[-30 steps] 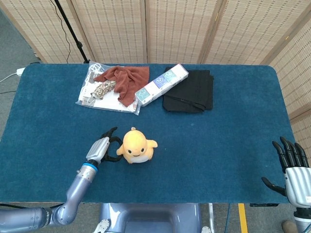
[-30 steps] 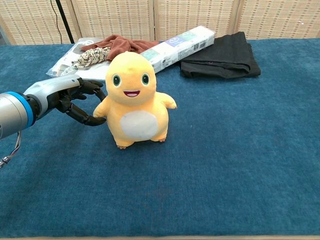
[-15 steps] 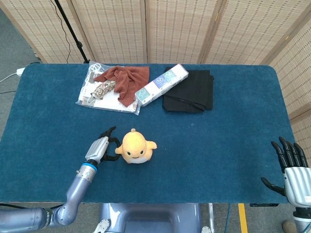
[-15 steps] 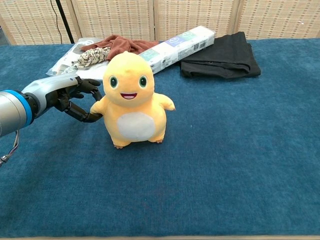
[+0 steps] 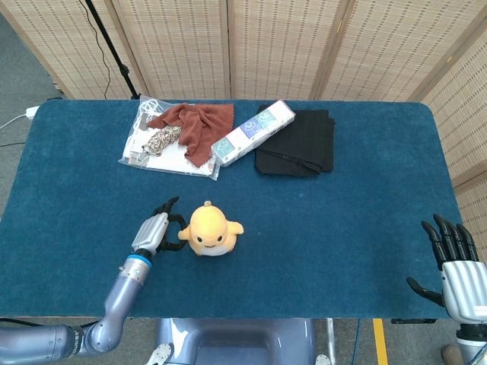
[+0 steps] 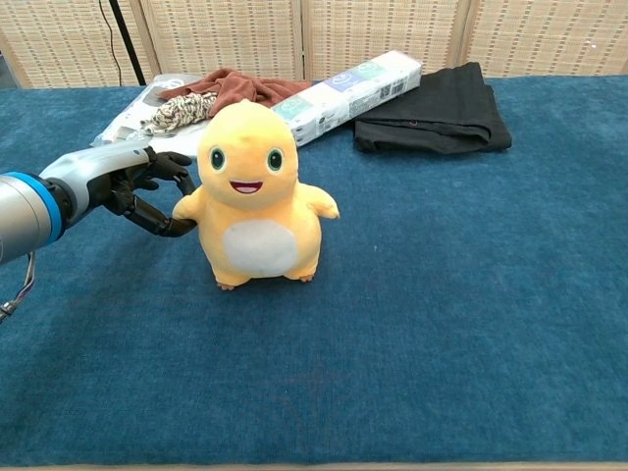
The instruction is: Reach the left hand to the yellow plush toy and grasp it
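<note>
The yellow plush toy (image 5: 211, 230) (image 6: 253, 206) stands upright on the blue table (image 5: 342, 220), near its front edge and left of centre. My left hand (image 5: 156, 232) (image 6: 137, 182) is at the toy's side, and its dark fingers (image 6: 167, 226) curl around the toy's small arm and hold it. Part of the grip is hidden behind the toy's body in the chest view. My right hand (image 5: 454, 262) shows only in the head view, over the table's front right corner, fingers spread and holding nothing.
At the back of the table lie a clear bag with rope (image 5: 156, 144), a rust-red cloth (image 5: 196, 125), a long white box (image 5: 253, 131) and a folded black cloth (image 5: 298, 143). Folding screens stand behind the table.
My left hand has drawn back a little to the left, and the plush toy has slid left with it, still upright. The right hand has barely moved.
</note>
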Motion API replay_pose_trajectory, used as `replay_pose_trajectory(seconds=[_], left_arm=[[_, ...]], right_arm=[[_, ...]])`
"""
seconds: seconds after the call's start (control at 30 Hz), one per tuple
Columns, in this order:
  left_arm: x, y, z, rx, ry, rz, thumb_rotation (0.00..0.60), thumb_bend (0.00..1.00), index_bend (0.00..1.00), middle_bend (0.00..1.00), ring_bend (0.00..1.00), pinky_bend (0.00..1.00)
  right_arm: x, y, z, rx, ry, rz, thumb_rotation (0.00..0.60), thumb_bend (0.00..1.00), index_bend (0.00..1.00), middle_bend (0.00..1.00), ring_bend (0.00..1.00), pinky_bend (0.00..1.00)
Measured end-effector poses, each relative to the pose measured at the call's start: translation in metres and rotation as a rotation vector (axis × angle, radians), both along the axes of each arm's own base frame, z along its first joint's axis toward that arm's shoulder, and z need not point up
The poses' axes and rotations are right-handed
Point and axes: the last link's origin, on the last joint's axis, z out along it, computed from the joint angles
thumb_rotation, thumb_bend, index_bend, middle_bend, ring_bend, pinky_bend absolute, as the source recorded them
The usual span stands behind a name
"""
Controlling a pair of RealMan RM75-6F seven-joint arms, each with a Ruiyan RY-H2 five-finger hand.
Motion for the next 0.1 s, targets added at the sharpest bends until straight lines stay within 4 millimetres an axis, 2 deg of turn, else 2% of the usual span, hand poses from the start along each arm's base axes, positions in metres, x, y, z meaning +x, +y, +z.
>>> replay_pose_trajectory(seconds=[0.1], left_arm=[[-0.0009, 0.001, 0.0008, -0.001, 0.001, 0.01, 0.6, 0.52, 0.67, 0.0, 0.0, 0.0]], right_arm=[[-0.0006, -0.001, -0.0019, 0.005, 0.007, -0.006, 0.6, 0.0, 0.0, 0.0, 0.0, 0.0]])
